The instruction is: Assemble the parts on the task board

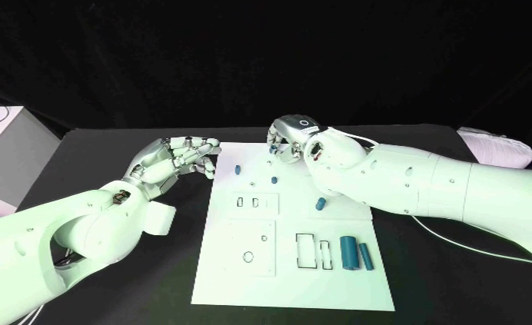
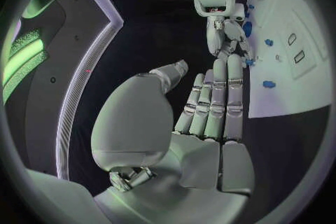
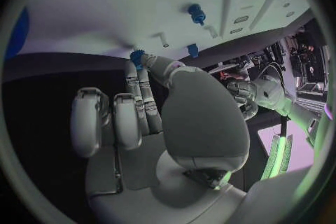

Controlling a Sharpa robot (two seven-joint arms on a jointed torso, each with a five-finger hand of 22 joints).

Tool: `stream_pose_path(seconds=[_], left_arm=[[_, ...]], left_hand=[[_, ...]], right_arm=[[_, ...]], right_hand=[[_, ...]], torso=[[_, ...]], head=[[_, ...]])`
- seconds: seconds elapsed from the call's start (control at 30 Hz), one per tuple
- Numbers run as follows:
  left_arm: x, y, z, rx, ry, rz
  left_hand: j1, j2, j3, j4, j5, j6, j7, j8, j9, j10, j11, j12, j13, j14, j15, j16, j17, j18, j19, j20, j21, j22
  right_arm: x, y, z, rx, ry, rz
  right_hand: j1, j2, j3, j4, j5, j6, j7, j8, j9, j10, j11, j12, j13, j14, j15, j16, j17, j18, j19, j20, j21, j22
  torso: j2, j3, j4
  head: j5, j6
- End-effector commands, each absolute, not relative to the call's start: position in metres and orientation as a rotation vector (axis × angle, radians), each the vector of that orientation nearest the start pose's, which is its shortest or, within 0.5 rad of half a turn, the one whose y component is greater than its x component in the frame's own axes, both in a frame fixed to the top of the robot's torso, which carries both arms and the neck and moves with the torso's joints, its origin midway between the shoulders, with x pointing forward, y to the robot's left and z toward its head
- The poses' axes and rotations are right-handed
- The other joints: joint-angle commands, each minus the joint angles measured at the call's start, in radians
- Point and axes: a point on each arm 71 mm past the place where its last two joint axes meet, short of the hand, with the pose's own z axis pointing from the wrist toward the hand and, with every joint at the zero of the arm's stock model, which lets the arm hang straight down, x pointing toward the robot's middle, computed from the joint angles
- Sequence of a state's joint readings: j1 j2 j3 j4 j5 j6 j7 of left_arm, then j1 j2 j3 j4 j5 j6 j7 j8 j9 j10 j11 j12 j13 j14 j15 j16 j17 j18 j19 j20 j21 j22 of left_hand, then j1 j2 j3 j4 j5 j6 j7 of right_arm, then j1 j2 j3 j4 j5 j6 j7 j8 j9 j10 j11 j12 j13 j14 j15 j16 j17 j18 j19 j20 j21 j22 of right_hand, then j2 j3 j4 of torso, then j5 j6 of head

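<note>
Right silver hand sits over the far edge of the flat white task board, thumb and fingertips pinching a small blue part, other fingers curled. Left silver hand hovers just off the board's far left corner above the black bench, fingers apart and lightly bent, holding nothing. Two long blue cylinders lie side by side near the board's right edge; small blue pegs sit mid-board.

The white task board lies flat, small blue parts scattered across it, two lying side by side.
</note>
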State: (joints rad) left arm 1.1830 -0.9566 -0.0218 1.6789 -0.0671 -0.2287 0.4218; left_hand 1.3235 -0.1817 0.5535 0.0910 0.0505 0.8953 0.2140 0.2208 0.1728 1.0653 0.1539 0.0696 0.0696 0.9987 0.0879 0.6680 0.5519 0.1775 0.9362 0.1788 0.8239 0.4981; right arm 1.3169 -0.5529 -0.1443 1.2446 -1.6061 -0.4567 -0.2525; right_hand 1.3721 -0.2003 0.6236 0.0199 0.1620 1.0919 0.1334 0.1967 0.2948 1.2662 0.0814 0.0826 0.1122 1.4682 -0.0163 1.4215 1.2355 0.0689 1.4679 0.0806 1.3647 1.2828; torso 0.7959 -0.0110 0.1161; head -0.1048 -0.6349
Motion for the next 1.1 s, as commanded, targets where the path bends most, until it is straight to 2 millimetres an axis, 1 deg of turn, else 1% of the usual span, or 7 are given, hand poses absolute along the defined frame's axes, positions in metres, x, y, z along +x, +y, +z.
stream_pose_path(seconds=[0.03, 0.4, 0.5, 0.6, 0.7, 0.9, 1.1], left_arm=[[0.456, 0.210, -0.162, -0.991, 1.462, -1.705], [0.456, 0.210, -0.162, -0.991, 1.463, -1.706], [0.456, 0.210, -0.162, -0.991, 1.463, -1.706], [0.456, 0.210, -0.162, -0.991, 1.464, -1.706], [0.456, 0.210, -0.162, -0.992, 1.464, -1.706], [0.456, 0.210, -0.162, -0.992, 1.464, -1.706], [0.456, 0.211, -0.162, -0.992, 1.463, -1.704]], left_hand=[[-0.006, 0.003, 0.003, -0.002, 0.003, -0.006, 0.003, -0.005, 0.001, -0.005, 0.002, -0.002, 0.000, -0.003, -0.001, 0.006, 0.001, 0.005, -0.006, 0.000, 0.004, 0.001], [-0.006, 0.003, 0.003, -0.003, 0.003, -0.006, 0.003, -0.005, 0.001, -0.005, 0.002, -0.002, 0.000, -0.004, -0.001, 0.008, 0.002, 0.005, -0.008, 0.000, 0.008, 0.004], [-0.006, 0.003, 0.003, -0.003, 0.003, -0.006, 0.003, -0.005, 0.001, -0.005, 0.002, -0.002, 0.000, -0.004, -0.001, 0.008, 0.002, 0.005, -0.008, 0.000, 0.008, 0.004], [-0.006, 0.003, 0.003, -0.003, 0.003, -0.006, 0.003, -0.005, 0.001, -0.005, 0.002, -0.002, 0.000, -0.004, -0.001, 0.008, 0.002, 0.005, -0.008, 0.000, 0.008, 0.004], [-0.006, 0.003, 0.003, -0.003, 0.003, -0.006, 0.003, -0.005, 0.001, -0.005, 0.002, -0.002, 0.000, -0.004, -0.001, 0.008, 0.002, 0.005, -0.008, 0.000, 0.008, 0.004], [-0.007, 0.003, 0.004, -0.003, 0.003, -0.006, 0.003, -0.005, 0.001, -0.005, 0.002, -0.001, 0.000, -0.004, -0.001, 0.009, 0.002, 0.005, -0.009, 0.000, 0.010, 0.005], [-0.007, 0.003, 0.004, -0.003, 0.003, -0.006, 0.003, -0.005, 0.001, -0.005, 0.002, -0.001, 0.000, -0.004, -0.001, 0.009, 0.002, 0.005, -0.009, 0.000, 0.010, 0.005]], right_arm=[[0.543, -0.138, -0.166, -0.263, 1.488, 0.424], [0.544, -0.139, -0.168, -0.272, 1.504, 0.419], [0.545, -0.139, -0.168, -0.268, 1.492, 0.429], [0.545, -0.139, -0.167, -0.265, 1.482, 0.439], [0.545, -0.140, -0.167, -0.264, 1.475, 0.445], [0.543, -0.142, -0.165, -0.260, 1.459, 0.458], [0.535, -0.149, -0.163, -0.242, 1.440, 0.491]], right_hand=[[0.001, 0.012, 0.009, -0.014, 0.001, 0.000, 0.003, 0.005, 0.002, 0.025, -0.022, 0.005, 0.023, 0.041, -0.006, 0.003, -0.004, -0.010, 0.022, -0.006, 0.002, -0.004], [-0.016, 0.004, 0.004, -0.013, -0.006, -0.014, 0.005, 0.002, 0.008, 0.019, -0.019, -0.005, 0.025, 0.038, -0.004, 0.001, -0.009, -0.009, 0.018, -0.004, -0.002, -0.008], [-0.057, -0.027, -0.013, 0.004, -0.003, -0.058, 0.020, -0.020, 0.008, -0.015, -0.004, -0.021, 0.020, 0.034, 0.008, -0.005, -0.023, -0.007, 0.010, 0.004, -0.014, -0.022], [-0.084, -0.053, -0.031, 0.020, -0.042, -0.104, 0.027, -0.045, 0.004, -0.062, 0.008, -0.022, 0.011, 0.024, 0.019, -0.022, -0.060, 0.001, -0.004, 0.015, -0.042, -0.057], [-0.091, -0.066, -0.049, 0.030, -0.060, -0.129, 0.031, -0.061, 0.003, -0.104, 0.015, -0.019, 0.001, 0.013, 0.024, -0.042, -0.098, 0.009, -0.018, 0.022, -0.072, -0.094], [-0.092, -0.071, -0.071, 0.036, -0.062, -0.138, 0.030, -0.067, 0.004, -0.119, 0.016, -0.015, -0.003, 0.012, 0.025, -0.047, -0.108, 0.011, -0.021, 0.024, -0.080, -0.102], [-0.080, -0.063, -0.177, 0.060, -0.044, -0.150, 0.027, -0.078, 0.011, -0.151, 0.013, 0.002, -0.005, 0.010, 0.023, -0.054, -0.124, 0.013, -0.023, 0.023, -0.094, -0.114]], torso=[[0.000, -0.0006, 0.0003], [0.000, 0.0003, -0.0007], [0.001, -0.0002, -0.0008], [0.001, -0.0001, -0.0004], [0.001, 0.0001, 0.0005], [0.002, -0.0001, 0.0002], [0.002, 0.0014, 0.0002]], head=[[0.000, -0.002], [0.000, -0.004], [0.000, -0.004], [0.000, -0.004], [-0.001, -0.004], [0.000, -0.004], [0.001, -0.006]])
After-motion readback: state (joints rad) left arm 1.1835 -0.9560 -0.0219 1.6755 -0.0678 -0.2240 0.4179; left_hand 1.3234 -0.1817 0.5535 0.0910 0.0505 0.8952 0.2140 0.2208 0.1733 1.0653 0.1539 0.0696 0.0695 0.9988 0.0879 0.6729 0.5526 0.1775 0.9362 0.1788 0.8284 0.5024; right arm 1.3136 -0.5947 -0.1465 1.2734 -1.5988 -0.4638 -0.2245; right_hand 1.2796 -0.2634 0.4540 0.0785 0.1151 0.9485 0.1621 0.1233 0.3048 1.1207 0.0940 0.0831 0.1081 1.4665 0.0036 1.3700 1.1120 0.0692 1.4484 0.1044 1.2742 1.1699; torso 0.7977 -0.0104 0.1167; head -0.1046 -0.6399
